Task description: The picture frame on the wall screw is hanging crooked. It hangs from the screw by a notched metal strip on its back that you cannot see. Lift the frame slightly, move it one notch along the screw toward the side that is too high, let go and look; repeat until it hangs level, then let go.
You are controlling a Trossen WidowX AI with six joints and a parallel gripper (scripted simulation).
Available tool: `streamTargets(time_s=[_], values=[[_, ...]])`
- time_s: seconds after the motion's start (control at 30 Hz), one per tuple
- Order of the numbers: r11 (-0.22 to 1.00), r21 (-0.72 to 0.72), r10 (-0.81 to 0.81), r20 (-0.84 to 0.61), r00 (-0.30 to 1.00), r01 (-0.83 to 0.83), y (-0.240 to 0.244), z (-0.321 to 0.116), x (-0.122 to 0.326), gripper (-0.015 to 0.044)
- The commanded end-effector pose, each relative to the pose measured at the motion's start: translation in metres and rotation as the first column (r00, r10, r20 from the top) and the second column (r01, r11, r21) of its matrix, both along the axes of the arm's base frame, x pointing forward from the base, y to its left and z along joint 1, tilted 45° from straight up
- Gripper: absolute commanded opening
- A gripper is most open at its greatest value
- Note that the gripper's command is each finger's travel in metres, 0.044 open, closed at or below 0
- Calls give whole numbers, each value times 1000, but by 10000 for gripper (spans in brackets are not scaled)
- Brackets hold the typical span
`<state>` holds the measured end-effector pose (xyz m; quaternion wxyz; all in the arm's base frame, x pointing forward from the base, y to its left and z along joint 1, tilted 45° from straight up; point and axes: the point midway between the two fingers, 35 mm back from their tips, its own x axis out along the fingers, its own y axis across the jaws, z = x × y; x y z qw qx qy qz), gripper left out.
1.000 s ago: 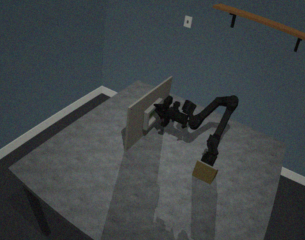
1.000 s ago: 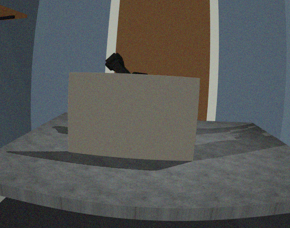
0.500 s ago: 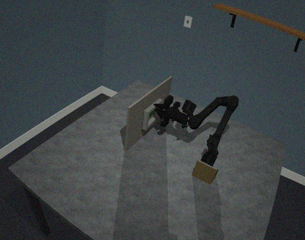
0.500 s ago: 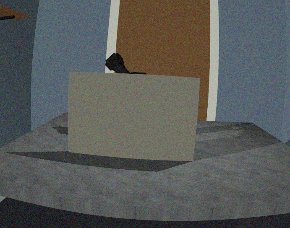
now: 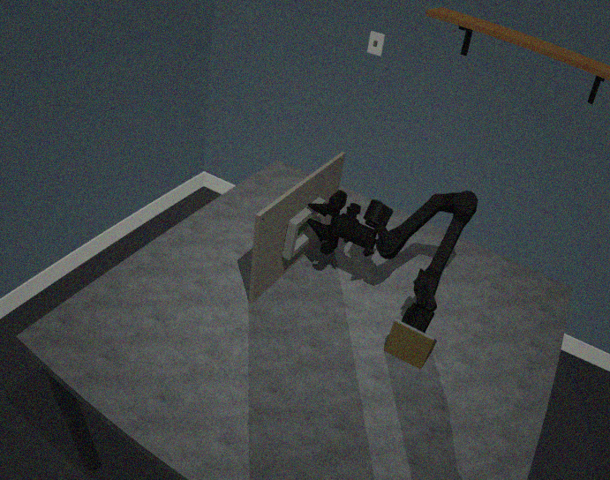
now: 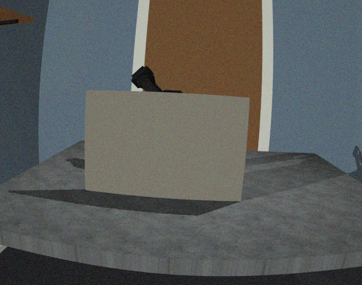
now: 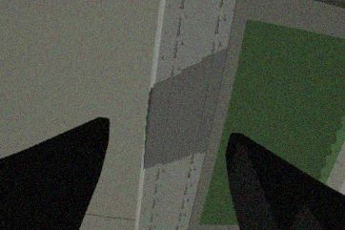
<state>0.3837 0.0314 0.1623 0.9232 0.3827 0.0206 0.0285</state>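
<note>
The pale picture frame point(image 5: 290, 239) point(image 7: 200, 10) hangs on the front of the upright beige board, with a green picture point(image 7: 291, 82) inside it. My gripper point(image 5: 308, 213) point(image 7: 169, 136) is open at the frame's upper rail. In the wrist view one finger stands on the board side of the rail and the other over the green picture, with a gap on both sides of the rail. The screw and the notched strip are hidden behind the frame. In the exterior view the board hides the frame and the fingers. From these views I cannot tell how level the frame hangs.
The beige board point(image 5: 267, 255) point(image 6: 165, 145) point(image 7: 71, 49) stands upright on the grey table point(image 5: 144, 341) point(image 6: 181, 234). The arm's base stands beside a yellowish block point(image 5: 410, 343). A wooden shelf point(image 5: 519, 35) point(image 6: 6, 13) is high on the wall, well away from the arm.
</note>
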Motion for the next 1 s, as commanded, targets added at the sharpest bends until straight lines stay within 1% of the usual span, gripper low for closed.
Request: streamTargets(time_s=[0.0,0.2,0.4,0.57,0.6,0.87,0.97], values=[[1000,-7,0,0,1000,0,0,0,-1,260],[996,-85,5,5,1000,-4,-6,8,-47,260],[985,-170,10,10,1000,-8,-11,-1,-94,260],[984,-180,11,11,1000,-9,-12,-3,-99,260],[987,-161,6,11,1000,-4,-11,0,-92,260],[985,-174,10,8,1000,-9,35,23,-112,260],[984,-177,11,8,1000,-9,42,28,-118,260]])
